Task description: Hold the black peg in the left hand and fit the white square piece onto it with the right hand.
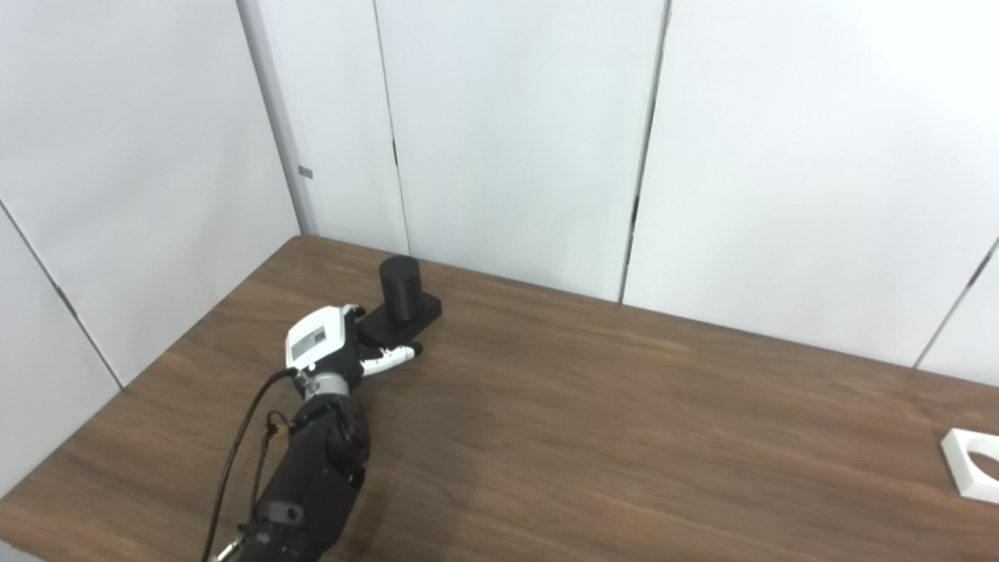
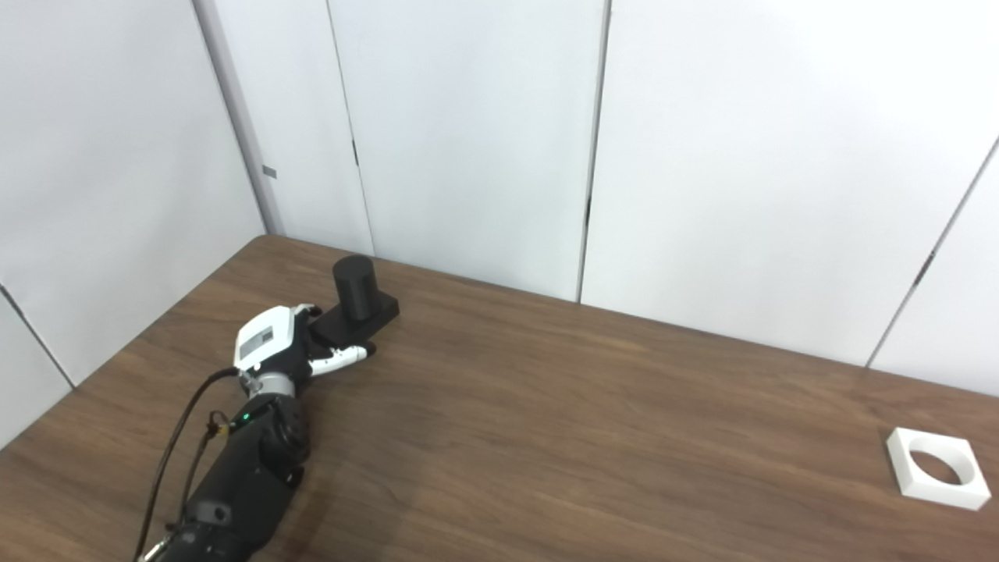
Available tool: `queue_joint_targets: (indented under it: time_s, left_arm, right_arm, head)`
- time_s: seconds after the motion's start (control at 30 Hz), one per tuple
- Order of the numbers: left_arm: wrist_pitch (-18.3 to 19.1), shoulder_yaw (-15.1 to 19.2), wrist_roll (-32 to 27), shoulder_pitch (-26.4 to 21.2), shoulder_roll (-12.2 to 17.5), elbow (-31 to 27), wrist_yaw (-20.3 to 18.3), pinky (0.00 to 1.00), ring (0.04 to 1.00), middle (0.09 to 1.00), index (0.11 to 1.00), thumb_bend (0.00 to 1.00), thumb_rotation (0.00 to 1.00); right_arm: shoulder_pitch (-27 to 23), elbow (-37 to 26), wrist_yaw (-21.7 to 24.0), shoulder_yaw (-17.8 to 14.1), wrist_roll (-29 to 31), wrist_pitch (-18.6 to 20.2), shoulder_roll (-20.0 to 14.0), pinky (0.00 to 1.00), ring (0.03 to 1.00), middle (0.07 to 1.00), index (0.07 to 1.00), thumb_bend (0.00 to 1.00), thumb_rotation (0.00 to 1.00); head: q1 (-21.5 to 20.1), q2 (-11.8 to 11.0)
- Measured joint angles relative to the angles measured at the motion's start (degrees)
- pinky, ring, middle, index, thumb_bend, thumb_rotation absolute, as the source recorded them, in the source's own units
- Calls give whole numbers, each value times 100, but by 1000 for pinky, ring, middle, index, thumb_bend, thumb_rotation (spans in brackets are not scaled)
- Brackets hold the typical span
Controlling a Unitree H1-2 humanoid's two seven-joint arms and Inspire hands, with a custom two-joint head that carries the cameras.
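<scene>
1. The left hand (image 1: pixel 328 347) is at the black peg (image 1: pixel 400 287) near the counter's (image 1: pixel 593 421) far left corner; its open fingers (image 1: pixel 394 357) straddle the left end of the peg's flat base, thumb side tucked against the near edge
2. Is the grip firm? Not yet; the base rests on the counter and the fingers are still wide open around it, just starting to close
3. To do this step well, I judge the hand should close squarely on the base, not the upright cylinder, so the cylinder stays bare for the fitting
4. Lift it level and bring it toward the counter's middle, cylinder upright
5. The white square piece (image 2: pixel 938 467) lies flat near the right edge, well apart from the peg, untouched
6. The right hand is out of view in both pictures
7. The right eye view shows the whole square piece with its round hole; the left eye view cuts it off at the picture's edge
8. The left eye view gives about as close a look at the fingers around the base as the right
</scene>
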Motion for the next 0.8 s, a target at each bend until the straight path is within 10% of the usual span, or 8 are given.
queue_joint_targets:
  time_s: [0.27, 0.53, 0.63, 0.8]
  left_arm:
    - [-8, -235, -198, -248, 89, 471, 409, 868, 895, 860, 756, 931, 538]
    - [-270, -224, -580, -351, 92, 684, 1024, 733, 773, 718, 551, 847, 222]
    - [-596, -223, -735, -350, 91, 799, 1350, 703, 753, 684, 491, 568, 85]
    - [-871, -240, -923, -340, 93, 909, 1529, 639, 713, 656, 480, 523, 48]
  right_arm:
    - [19, -2, 0, -5, 7, -5, -1, 981, 943, 917, 916, 609, 959]
    - [21, -2, 0, -4, 3, -13, 0, 973, 942, 924, 923, 621, 965]
    - [26, -13, -14, -5, 1, 0, 3, 981, 946, 922, 920, 627, 966]
    - [25, -16, -15, -1, 2, -1, 4, 995, 951, 925, 923, 641, 965]
  head:
    - [-26, 9]
    - [-35, 35]
    - [-35, 35]
    - [-53, 62]
